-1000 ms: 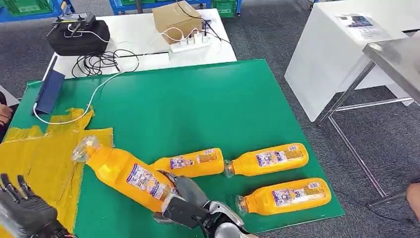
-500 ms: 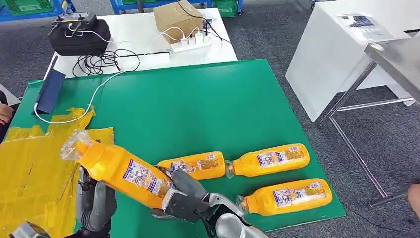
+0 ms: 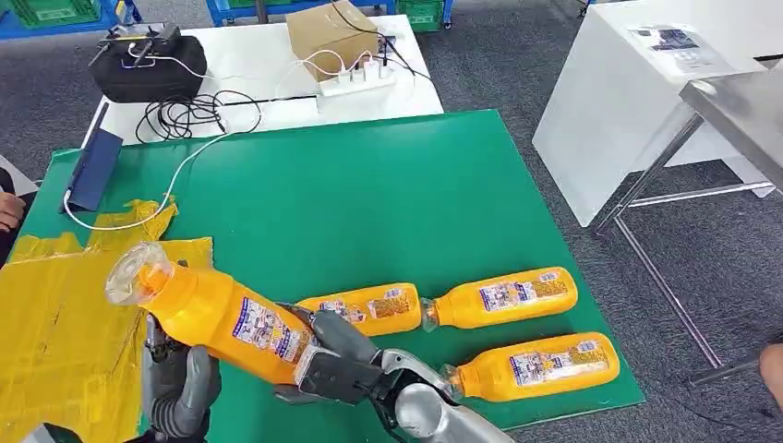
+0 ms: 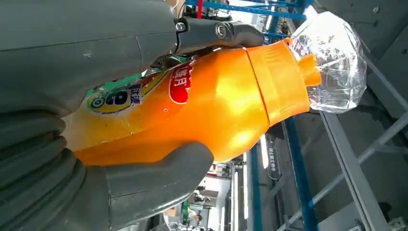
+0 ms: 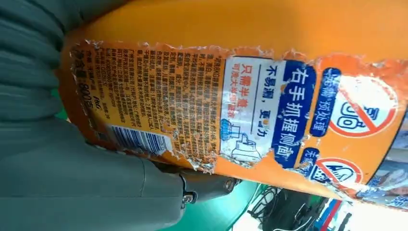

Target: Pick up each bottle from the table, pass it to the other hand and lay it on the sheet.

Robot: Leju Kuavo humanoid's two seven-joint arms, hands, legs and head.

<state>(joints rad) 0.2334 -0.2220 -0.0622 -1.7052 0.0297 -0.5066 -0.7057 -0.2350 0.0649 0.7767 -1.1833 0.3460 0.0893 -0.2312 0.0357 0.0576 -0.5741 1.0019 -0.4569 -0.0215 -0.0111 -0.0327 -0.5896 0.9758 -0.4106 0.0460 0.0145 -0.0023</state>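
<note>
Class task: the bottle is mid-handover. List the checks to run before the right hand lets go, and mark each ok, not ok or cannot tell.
1. Right hand grips the held bottle at its base: ok.
2. Left hand wraps the bottle, thumb and fingers on both sides in the left wrist view: ok.
3. Left grip firm enough to carry alone: cannot tell.
4. Bare spot on the yellow sheet: ok.
5. Three lying bottles apart from the held one: ok.
</note>
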